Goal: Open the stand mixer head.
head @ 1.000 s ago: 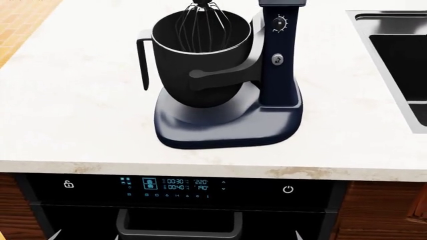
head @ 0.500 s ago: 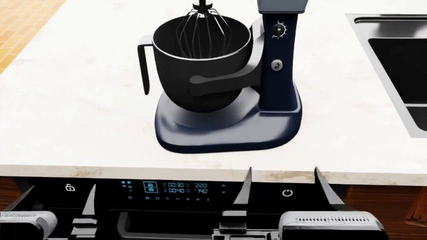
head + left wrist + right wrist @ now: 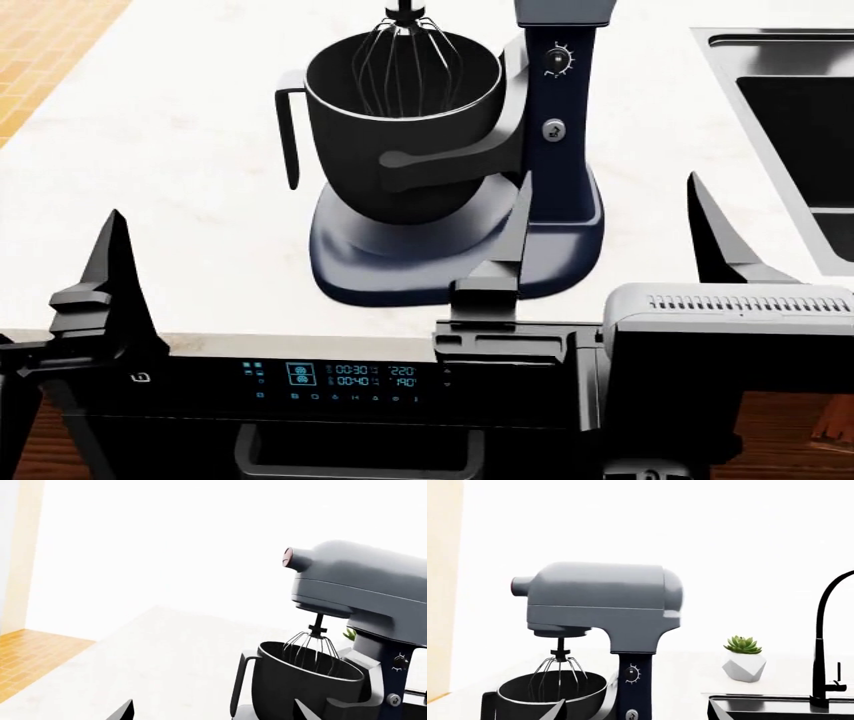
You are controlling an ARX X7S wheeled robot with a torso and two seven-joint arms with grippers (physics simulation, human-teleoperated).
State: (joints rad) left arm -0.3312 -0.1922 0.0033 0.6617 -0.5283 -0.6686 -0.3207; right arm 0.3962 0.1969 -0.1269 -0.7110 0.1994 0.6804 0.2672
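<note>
Stand mixer head (image 3: 363,582) down, whisk (image 3: 312,650) in bowl (image 3: 300,687).

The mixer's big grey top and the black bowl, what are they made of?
The stand mixer head looks like smooth painted metal or plastic: matte grey with soft highlights. The bowl looks like dark metal with a dull sheen. A render cannot settle either.

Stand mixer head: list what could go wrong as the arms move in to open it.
The stand mixer head is down, its whisk inside the mixing bowl; a sideways push may knock the whisk against the bowl. The right gripper is open near the mixer base and could bump it while rising.
</note>
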